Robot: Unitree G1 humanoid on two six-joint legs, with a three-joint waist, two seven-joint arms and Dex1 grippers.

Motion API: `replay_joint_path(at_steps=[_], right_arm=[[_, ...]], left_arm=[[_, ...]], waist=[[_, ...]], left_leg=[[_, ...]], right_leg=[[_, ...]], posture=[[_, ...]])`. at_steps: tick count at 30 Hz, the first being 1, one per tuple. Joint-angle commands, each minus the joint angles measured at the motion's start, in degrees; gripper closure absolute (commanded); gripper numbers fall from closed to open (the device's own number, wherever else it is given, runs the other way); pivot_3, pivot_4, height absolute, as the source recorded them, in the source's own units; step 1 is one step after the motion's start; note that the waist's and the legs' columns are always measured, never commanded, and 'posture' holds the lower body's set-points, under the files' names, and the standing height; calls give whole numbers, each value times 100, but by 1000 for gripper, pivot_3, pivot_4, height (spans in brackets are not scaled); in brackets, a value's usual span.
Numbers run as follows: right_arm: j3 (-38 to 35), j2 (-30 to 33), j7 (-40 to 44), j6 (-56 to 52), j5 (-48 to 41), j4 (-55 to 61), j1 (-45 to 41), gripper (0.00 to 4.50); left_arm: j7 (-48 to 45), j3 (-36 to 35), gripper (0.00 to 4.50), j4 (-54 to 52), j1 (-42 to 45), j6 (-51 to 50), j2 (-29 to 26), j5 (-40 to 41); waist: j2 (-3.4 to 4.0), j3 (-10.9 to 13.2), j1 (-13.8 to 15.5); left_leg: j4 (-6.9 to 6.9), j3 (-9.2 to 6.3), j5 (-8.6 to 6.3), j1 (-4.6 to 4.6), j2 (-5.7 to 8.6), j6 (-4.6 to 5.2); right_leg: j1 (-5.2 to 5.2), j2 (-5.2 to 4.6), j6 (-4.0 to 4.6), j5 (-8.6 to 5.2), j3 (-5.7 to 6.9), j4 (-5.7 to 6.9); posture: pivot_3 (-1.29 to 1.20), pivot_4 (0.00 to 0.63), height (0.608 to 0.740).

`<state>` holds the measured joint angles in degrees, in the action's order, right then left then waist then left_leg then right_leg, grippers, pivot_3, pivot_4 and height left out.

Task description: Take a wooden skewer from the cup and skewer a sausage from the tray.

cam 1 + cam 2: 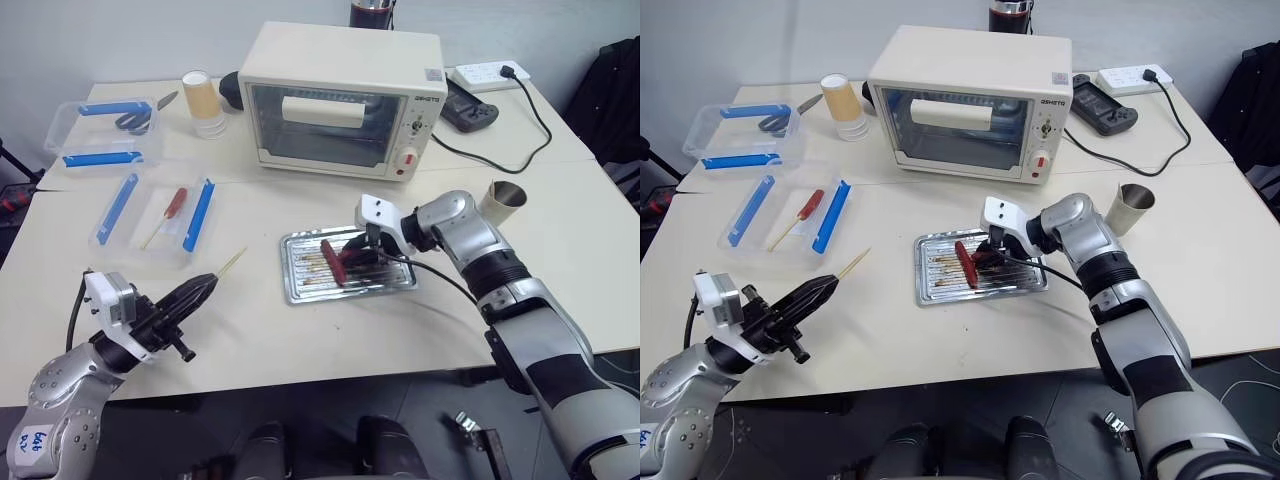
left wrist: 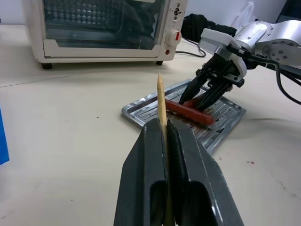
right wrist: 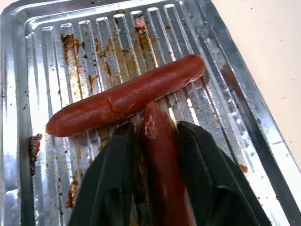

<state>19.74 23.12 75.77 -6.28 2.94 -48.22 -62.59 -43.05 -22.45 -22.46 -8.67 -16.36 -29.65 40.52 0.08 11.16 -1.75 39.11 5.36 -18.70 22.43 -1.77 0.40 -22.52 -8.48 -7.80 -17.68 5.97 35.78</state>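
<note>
My left gripper [image 1: 205, 285] hangs over the table's front left and is shut on the wooden skewer [image 2: 160, 99], whose pale pointed end sticks out past the fingertips toward the tray. The silver tray [image 1: 300, 293] lies mid-table with two reddish-brown sausages in it. My right gripper [image 3: 153, 127] reaches down into the tray, its black fingers pressed on either side of one sausage [image 3: 160, 160]. The other sausage [image 3: 122, 101] lies crosswise just beyond the fingertips. The grey metal cup [image 1: 503, 200] stands to the right of the tray, behind my right arm.
A cream toaster oven [image 1: 340, 100] stands behind the tray. Clear boxes with blue clips [image 1: 105, 130] sit at the far left, one holding a sausage on a wooden skewer. A yellowish cup stack [image 1: 203, 103], a power strip [image 1: 490, 75] and its cable are at the back.
</note>
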Motion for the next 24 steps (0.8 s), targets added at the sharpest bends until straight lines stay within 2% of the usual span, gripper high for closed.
replay_joint_path(at_steps=[1, 10, 17, 24], right_arm=[[-249, 12, 20, -108, -156, 247, 2, 3851], [-401, 237, 253, 36, -234, 647, 89, 3851], [-570, 617, 1579, 235, -1237, 2555, 545, 3851], [-405, 826, 1606, -238, -1737, 3838, 854, 3851]], left_arm=[[10, -21, 4500, -208, 33, 35, -49, 39], [-194, 178, 4500, -187, 95, 44, -201, -83], [-780, 827, 4500, -262, 372, 107, -625, -388], [-902, 1300, 4500, -355, 930, -26, -663, -389]], waist=[[0, 0, -2], [0, 0, 5], [0, 0, 11], [0, 0, 21]], left_leg=[[0, -1, 0, 0, 0, 0], [0, 0, 0, 1, 1, 0], [-3, 0, -1, 0, 1, -1], [-1, -4, -1, -1, 2, -1]], right_leg=[[0, 0, 0, 0, 0, 0], [0, 0, 0, 0, 0, 0], [-1, 1, 0, 0, 1, -2], [0, -1, 0, 0, 1, 0]], posture=[[0, 150, 740], [0, 150, 740], [0, 150, 740], [0, 150, 740]])
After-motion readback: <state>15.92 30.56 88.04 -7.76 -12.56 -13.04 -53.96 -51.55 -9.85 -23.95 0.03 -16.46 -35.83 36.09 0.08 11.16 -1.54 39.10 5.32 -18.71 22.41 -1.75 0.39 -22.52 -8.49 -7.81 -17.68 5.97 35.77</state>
